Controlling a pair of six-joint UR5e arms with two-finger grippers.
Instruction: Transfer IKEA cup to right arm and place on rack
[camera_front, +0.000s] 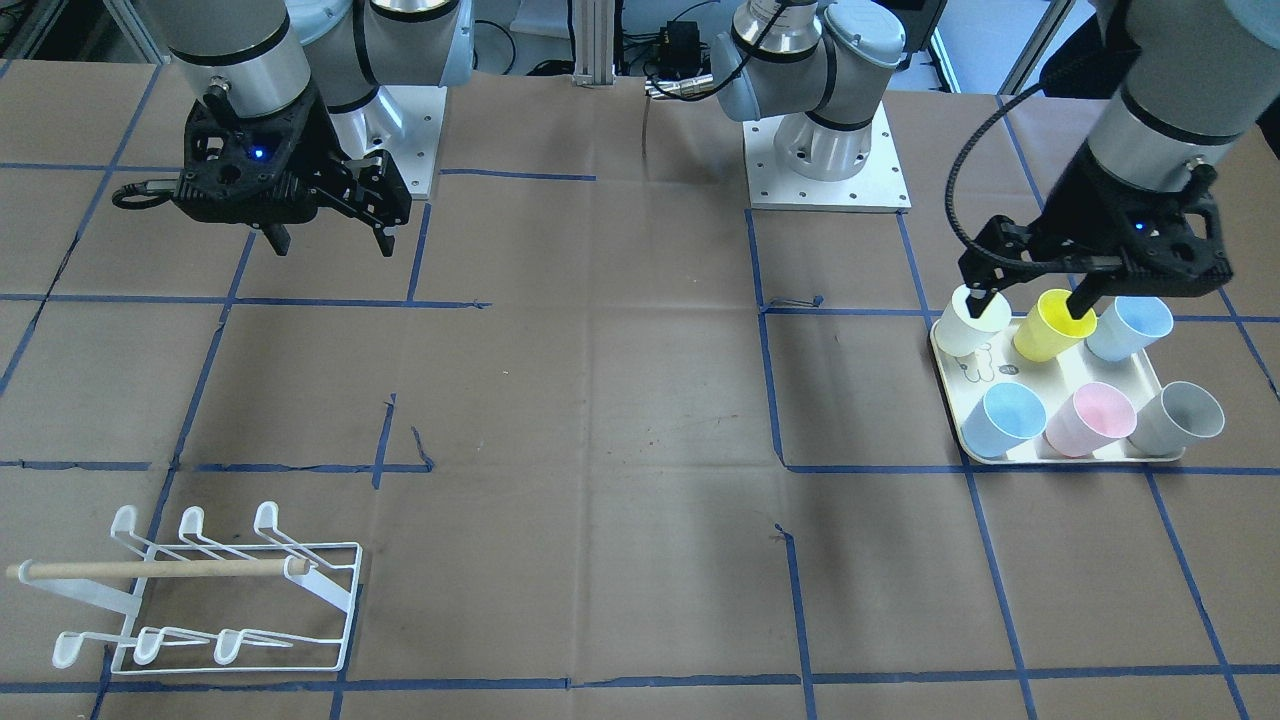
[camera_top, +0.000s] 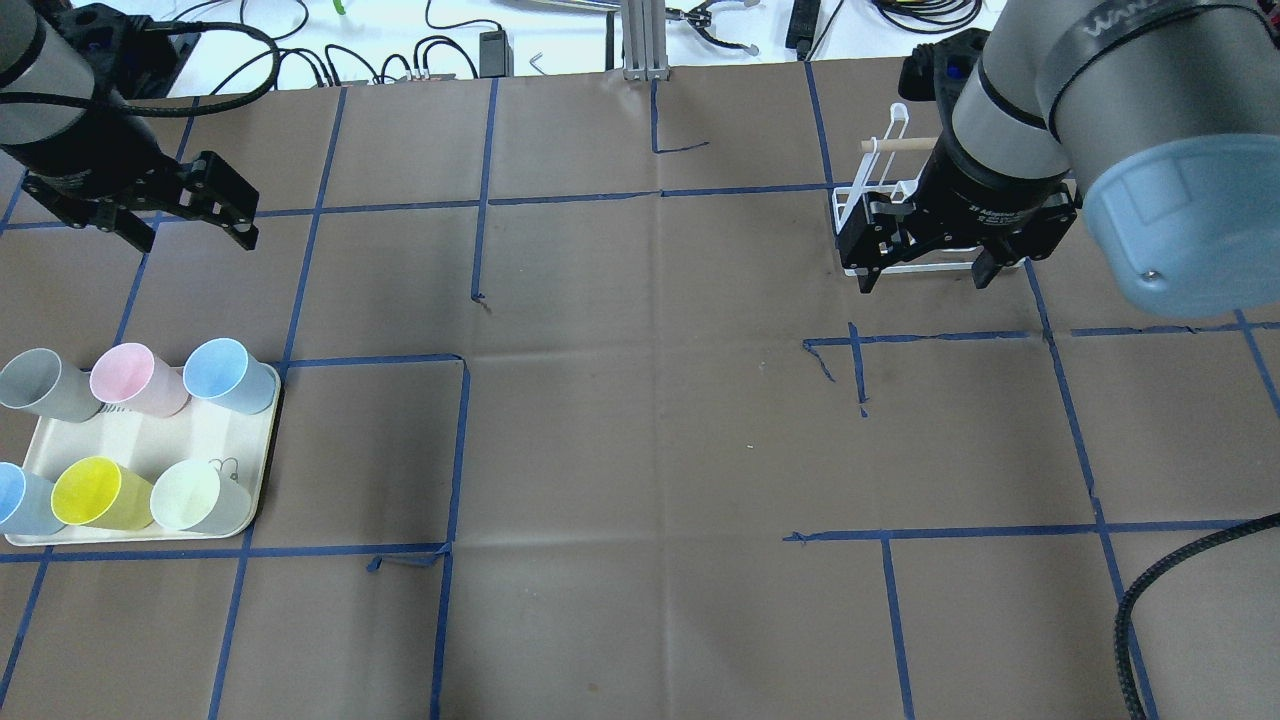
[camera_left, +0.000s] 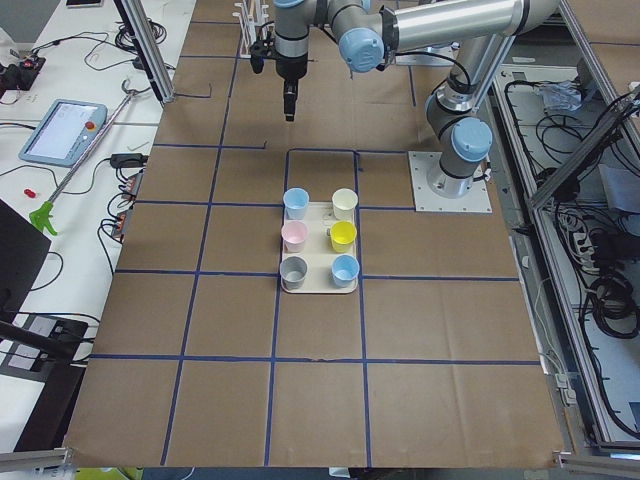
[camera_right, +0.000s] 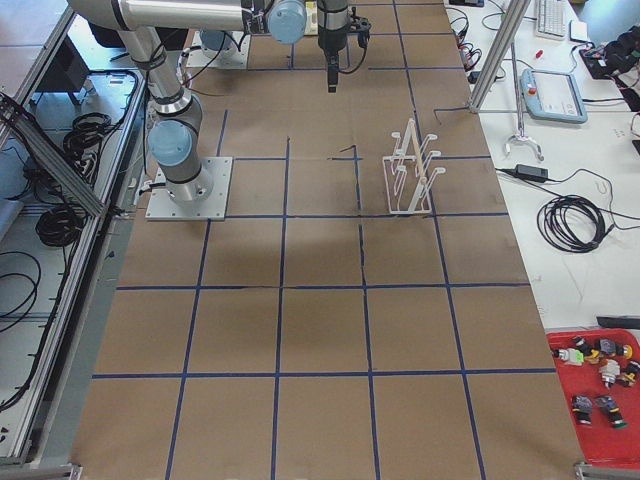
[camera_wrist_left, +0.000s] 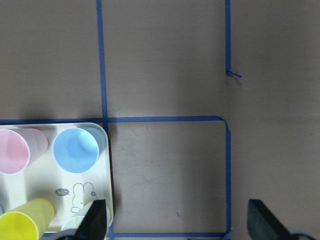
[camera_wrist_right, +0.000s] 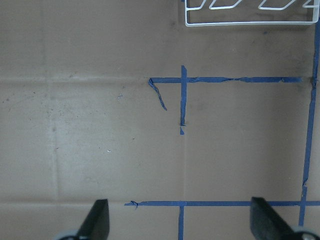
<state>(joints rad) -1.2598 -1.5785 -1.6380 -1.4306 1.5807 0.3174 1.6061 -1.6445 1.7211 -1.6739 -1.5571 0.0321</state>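
Observation:
Several plastic cups stand on a cream tray (camera_top: 140, 440) at the table's left: grey (camera_top: 40, 385), pink (camera_top: 135, 378), two blue (camera_top: 225, 373), yellow (camera_top: 95, 493) and white (camera_top: 195, 497). My left gripper (camera_top: 190, 238) hangs open and empty high over the tray; in the front view it (camera_front: 1035, 295) is above the white (camera_front: 970, 325) and yellow (camera_front: 1048, 328) cups. My right gripper (camera_top: 922, 283) is open and empty, high in front of the white wire rack (camera_top: 880, 200), which has a wooden rod across it.
The tray has a rabbit drawing (camera_wrist_left: 82, 192). Blue tape lines (camera_top: 460, 450) grid the brown table. The rack's edge shows at the top of the right wrist view (camera_wrist_right: 250, 17). Cables and tools lie beyond the table's far edge (camera_top: 450, 45).

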